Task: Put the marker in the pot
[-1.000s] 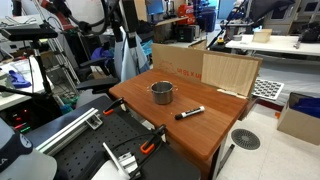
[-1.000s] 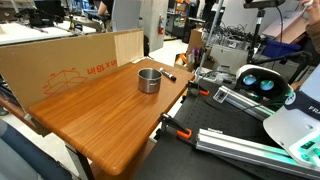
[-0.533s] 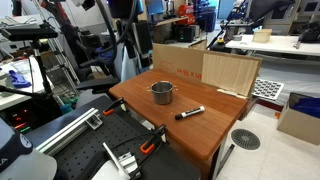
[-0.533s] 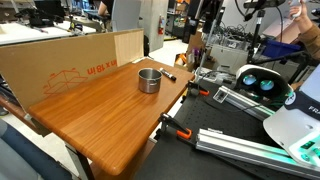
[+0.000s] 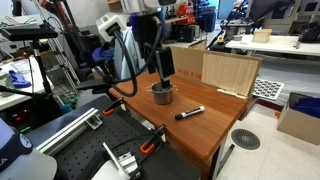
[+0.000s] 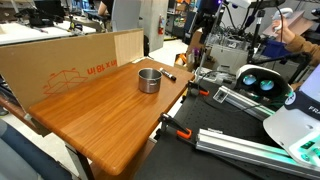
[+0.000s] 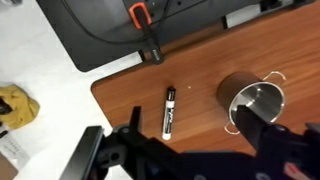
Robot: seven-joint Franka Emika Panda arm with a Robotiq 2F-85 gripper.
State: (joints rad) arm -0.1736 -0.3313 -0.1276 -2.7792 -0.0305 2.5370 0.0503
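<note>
The marker [image 7: 169, 111], black with a white label, lies flat on the wooden table [image 7: 200, 70], left of the pot [image 7: 252, 102] in the wrist view. The pot is a small silver metal one, upright, with nothing in it. In both exterior views the marker [image 5: 190, 113] [image 6: 170, 75] lies a short way from the pot [image 5: 162, 92] [image 6: 149, 80], near the table's edge. My gripper [image 7: 195, 140] is open and empty, its dark fingers [image 7: 130, 135] spread wide. It hangs above the table.
A large cardboard box [image 5: 210, 68] [image 6: 70, 65] stands along the table's back edge. Orange-handled clamps [image 7: 140, 15] [image 5: 148, 147] and silver metal rails sit at the table's near edge. A round grey disc [image 5: 245, 139] lies on the floor.
The arm has swung down into the exterior view and the gripper now hangs high above the table. The marker and pot have not moved.
</note>
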